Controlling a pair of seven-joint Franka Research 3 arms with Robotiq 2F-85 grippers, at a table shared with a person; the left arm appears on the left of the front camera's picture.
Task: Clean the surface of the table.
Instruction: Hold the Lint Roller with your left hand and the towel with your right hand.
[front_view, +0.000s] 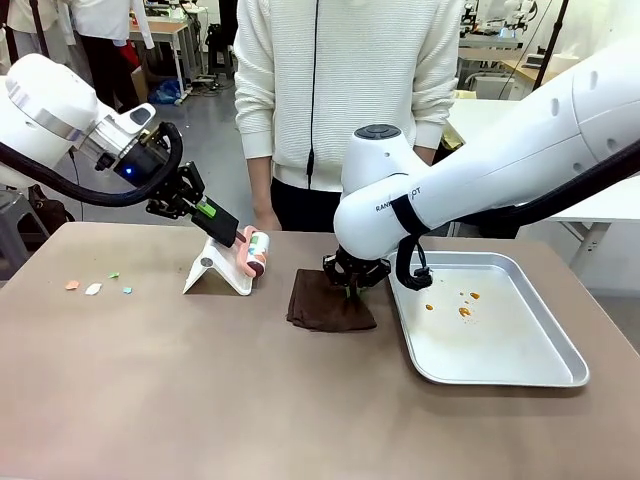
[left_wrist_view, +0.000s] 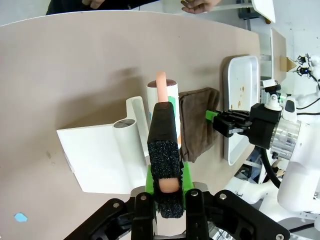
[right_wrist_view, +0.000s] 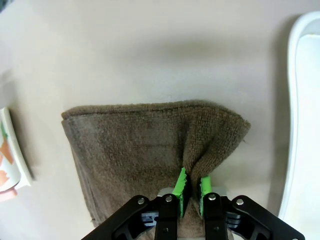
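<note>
The cleaning looks barely begun, by my reckoning. My left pincer (front_view: 210, 213) is clamped on the pink handle of the lint roller (front_view: 256, 250), whose roll sits just below and ahead of the pincer tips against the white stand (front_view: 215, 272). The roller is therefore in my grip, but it is not yet out on the open counter (front_view: 250, 400). My right pincer (right_wrist_view: 191, 187) is closed, pinching up a fold of the brown cloth (right_wrist_view: 140, 145). The rest of the cloth lies flat on the counter right under that pincer, and the metal tray (front_view: 500, 378) is just beside it on the outer side. The counter itself spreads beneath both pincers. What is left to do shows plainly: a small scatter of coloured scraps (front_view: 93, 288) lies well off to the outer side of my left pincer, away from the stand, untouched. Orange spots (front_view: 465, 312) mark the tray floor (the tray is not the surface I am asked to clean, so I count them apart). I judge that both tools are in hand while the rolling and wiping are all to come.
</note>
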